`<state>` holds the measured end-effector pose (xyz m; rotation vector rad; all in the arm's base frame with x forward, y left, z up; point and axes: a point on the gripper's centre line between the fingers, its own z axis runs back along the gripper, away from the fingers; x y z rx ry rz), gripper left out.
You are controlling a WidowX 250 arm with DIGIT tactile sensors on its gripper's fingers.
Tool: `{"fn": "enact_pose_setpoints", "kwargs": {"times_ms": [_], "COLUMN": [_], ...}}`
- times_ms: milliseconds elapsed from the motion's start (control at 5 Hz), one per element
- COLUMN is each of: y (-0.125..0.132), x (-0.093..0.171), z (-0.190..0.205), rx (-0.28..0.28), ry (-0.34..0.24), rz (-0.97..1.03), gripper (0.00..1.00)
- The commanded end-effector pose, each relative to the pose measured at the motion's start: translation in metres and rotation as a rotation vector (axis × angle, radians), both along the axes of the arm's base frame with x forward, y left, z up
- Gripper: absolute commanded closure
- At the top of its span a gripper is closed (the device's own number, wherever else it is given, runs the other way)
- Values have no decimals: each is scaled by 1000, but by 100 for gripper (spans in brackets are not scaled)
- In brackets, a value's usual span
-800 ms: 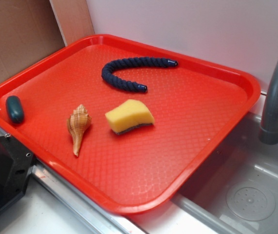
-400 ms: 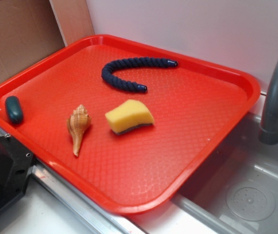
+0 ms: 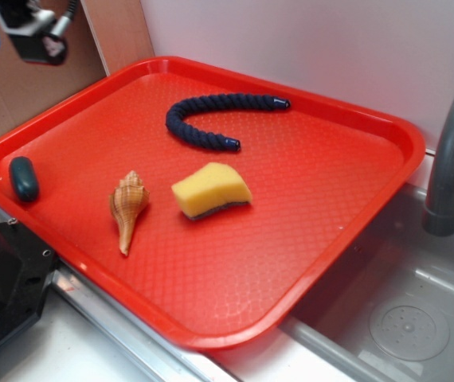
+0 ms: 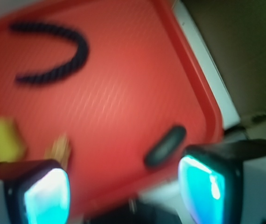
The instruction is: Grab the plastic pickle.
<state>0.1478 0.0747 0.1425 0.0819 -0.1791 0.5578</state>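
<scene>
Teal-green plastic pickle (image 3: 24,178) lies by the red tray (image 3: 370,199)'s left rim, so I'd bring my gripper (image 4: 123,189), jaws spread open, down astride its narrow width, avoiding the rim.

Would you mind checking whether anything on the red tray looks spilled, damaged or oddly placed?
Nothing stands out. The plastic pickle, seashell, sponge and rope all lie intact and apart on the tray. The wrist view is blurred, so fine damage cannot be ruled out.
</scene>
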Motion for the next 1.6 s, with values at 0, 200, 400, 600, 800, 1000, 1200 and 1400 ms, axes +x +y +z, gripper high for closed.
{"fn": "enact_pose_setpoints", "kwargs": {"times_ms": [0,200,400,600,800,1000,1200,1400], "y": [46,46,43,35,26,11,-9,-34], "x": [-28,-44,-41,-24,-16,-16,3,13], "z": [-48,-78,-106,-127,-134,-132,-112,-62], "rx": [16,-24,-45,-48,-24,-2,18,28], "ry": [-40,12,50,74,108,69,87,61], "rz": [475,542,493,417,338,316,194,-55], "gripper": [0,0,0,0,0,100,100,100]}}
